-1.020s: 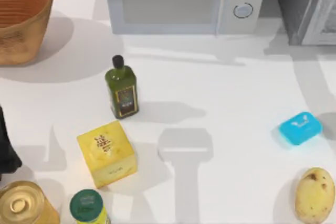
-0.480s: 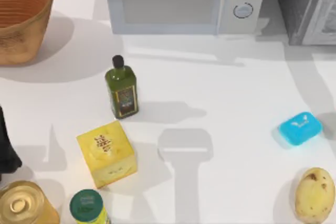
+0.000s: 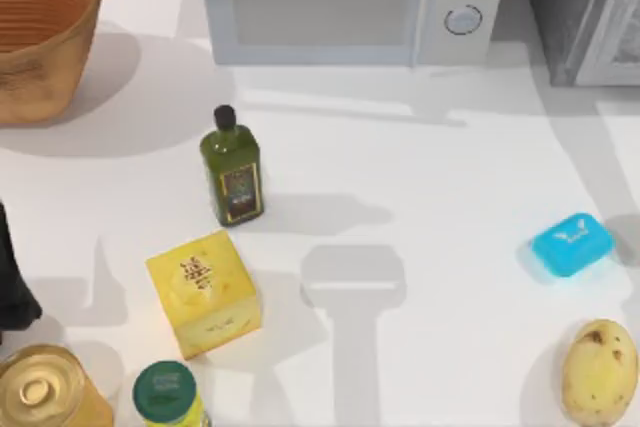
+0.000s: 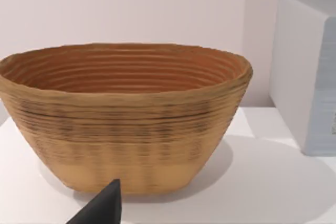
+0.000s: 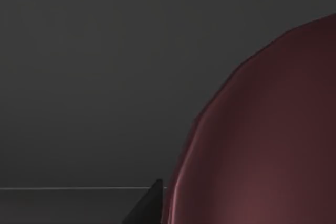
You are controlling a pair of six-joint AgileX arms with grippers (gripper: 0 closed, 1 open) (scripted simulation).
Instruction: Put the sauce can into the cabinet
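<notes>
Nothing on desk (image 3: 440, 177) moved since earlier frames. Right gripper state: cannot tell; sauce can (image 5: 262, 135) close before dark cabinet (image 3: 585, 7) wall. Risk: can clips cabinet, drops.

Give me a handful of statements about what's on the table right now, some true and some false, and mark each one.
1. The oil bottle stands in front of the microwave. True.
2. The blue soap box lies at the table's left side. False: it is at the right side, above the potato.
3. The woven basket sits at the far left corner. True.
4. The yellow box lies inside the basket. False: it rests on the table below the oil bottle.
5. In the right wrist view, the sauce can shows its maroon top close up against a dark grey surface. True.
</notes>
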